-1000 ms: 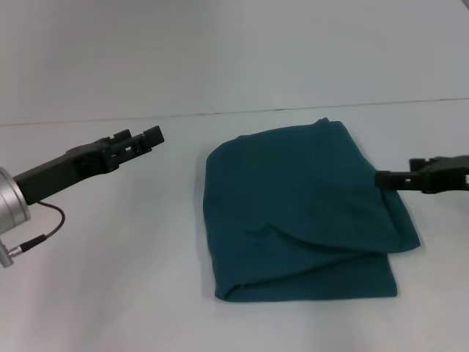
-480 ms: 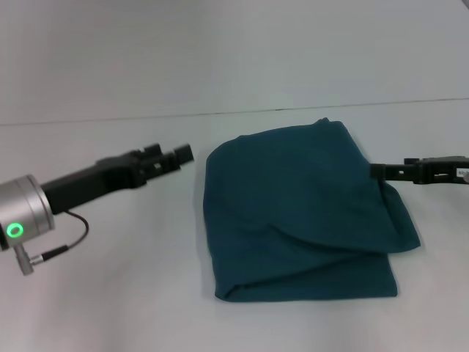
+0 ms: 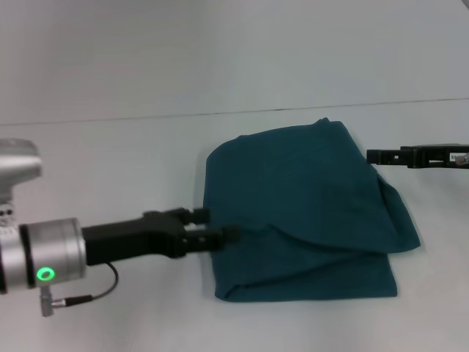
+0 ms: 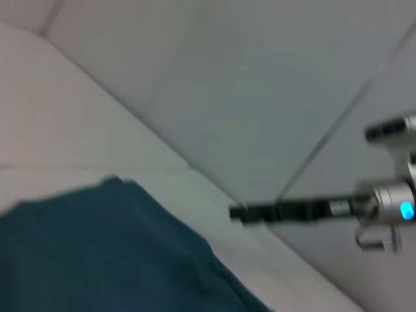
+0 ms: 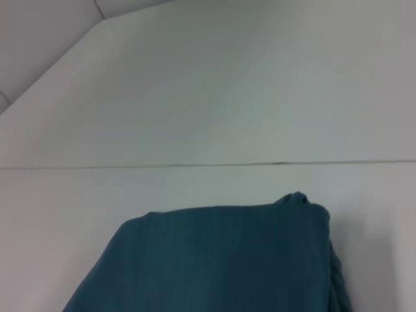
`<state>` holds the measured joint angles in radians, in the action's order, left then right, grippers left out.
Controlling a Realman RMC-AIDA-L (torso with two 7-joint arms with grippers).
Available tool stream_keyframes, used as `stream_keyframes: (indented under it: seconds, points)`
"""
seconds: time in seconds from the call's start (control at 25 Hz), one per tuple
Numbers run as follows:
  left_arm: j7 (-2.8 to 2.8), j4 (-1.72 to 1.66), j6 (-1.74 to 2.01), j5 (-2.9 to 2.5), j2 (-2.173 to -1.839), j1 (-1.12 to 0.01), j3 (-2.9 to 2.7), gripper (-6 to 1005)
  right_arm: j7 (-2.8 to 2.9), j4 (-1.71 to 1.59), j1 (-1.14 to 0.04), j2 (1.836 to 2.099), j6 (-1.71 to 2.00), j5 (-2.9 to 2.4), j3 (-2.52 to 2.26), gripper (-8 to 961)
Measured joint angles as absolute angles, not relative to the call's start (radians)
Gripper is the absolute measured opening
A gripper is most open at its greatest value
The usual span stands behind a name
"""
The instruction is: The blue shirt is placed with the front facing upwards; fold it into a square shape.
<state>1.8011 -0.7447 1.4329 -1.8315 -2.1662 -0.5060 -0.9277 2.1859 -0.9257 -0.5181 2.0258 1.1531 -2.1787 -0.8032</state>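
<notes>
While the blue shirt (image 3: 304, 213) lies folded, the left gripper (image 3: 223, 233) hovers above its near-left edge. The right gripper (image 3: 371, 155) hangs beside its far-right edge. Neither grips the shirt.

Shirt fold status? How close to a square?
Mostly done: the blue shirt lies on the table as a compact, roughly square bundle, plain side up. In hand: the left pincer is above its left edge, near the front corner. The right pincer hovers by the far right edge, apart from the cloth. Left: the right side bulges and needs tidying.
</notes>
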Motion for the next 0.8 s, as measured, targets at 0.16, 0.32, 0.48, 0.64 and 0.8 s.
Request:
stream_keyframes:
  seconds: [0.16, 0.32, 0.48, 0.64, 0.8]
  points:
    - [1.796, -0.705, 1.392, -1.836, -2.168, -0.53, -0.977, 924, 2.2, -0.925, -0.526, 2.025, 1.151, -2.179, -0.803, 912]
    - [1.794, -0.668, 1.333, -1.843, -2.165, -0.552, -1.014, 924, 2.215, -0.924, -0.531, 2.023, 1.155, -2.18, -0.807, 911]
    - [1.794, -0.663, 1.296, -1.858, -2.165, -0.566, -1.048, 923, 2.225, -0.922, -0.537, 2.019, 1.159, -2.19, -0.81, 912]
    - [1.792, -0.658, 1.256, -1.861, -2.167, -0.575, -1.093, 923, 2.234, -0.91, -0.548, 2.017, 1.168, -2.208, -0.811, 911]
    - [1.79, -0.657, 1.24, -1.861, -2.168, -0.583, -1.125, 923, 2.252, -0.88, -0.568, 2.015, 1.17, -2.24, -0.81, 909]
